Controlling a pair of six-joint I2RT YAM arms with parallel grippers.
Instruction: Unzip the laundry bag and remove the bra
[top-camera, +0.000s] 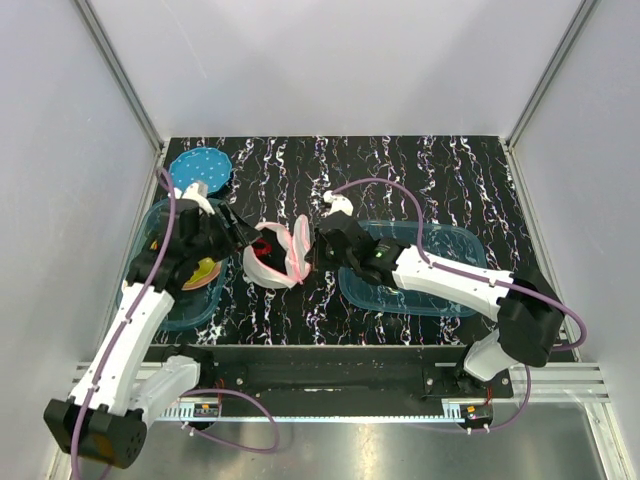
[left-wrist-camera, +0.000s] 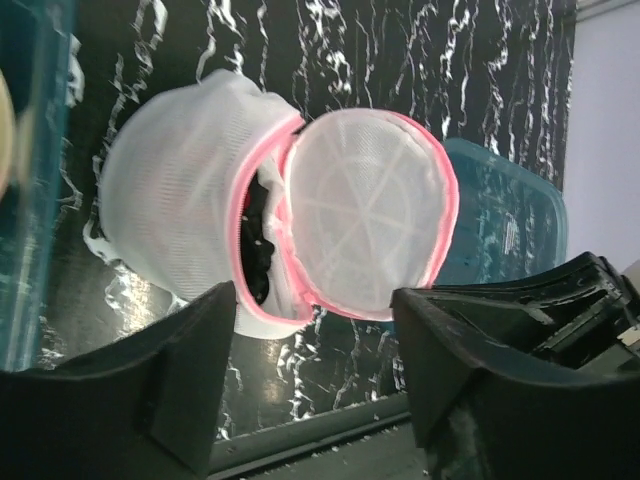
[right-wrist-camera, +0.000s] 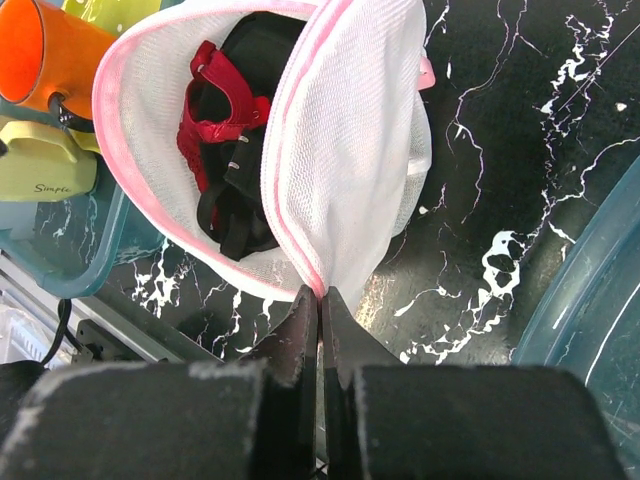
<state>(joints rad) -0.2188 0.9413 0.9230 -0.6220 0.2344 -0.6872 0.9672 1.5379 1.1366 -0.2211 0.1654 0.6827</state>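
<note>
The white mesh laundry bag (top-camera: 272, 262) with pink zipper trim lies open on the black marbled table between my arms. Its two domed halves gape apart (left-wrist-camera: 180, 225). The red and black bra (right-wrist-camera: 225, 140) sits inside the lower half; it shows red in the top view (top-camera: 263, 247). My right gripper (right-wrist-camera: 321, 297) is shut on the pink rim of the upper half (right-wrist-camera: 350, 150), holding it up. My left gripper (left-wrist-camera: 315, 330) is open and empty, just to the left of the bag's opening.
A teal bin (top-camera: 150, 270) at the left holds orange and yellow items (right-wrist-camera: 40, 60). Another teal bin (top-camera: 450, 250) lies under my right arm. A blue dotted disc (top-camera: 200, 168) lies at the back left.
</note>
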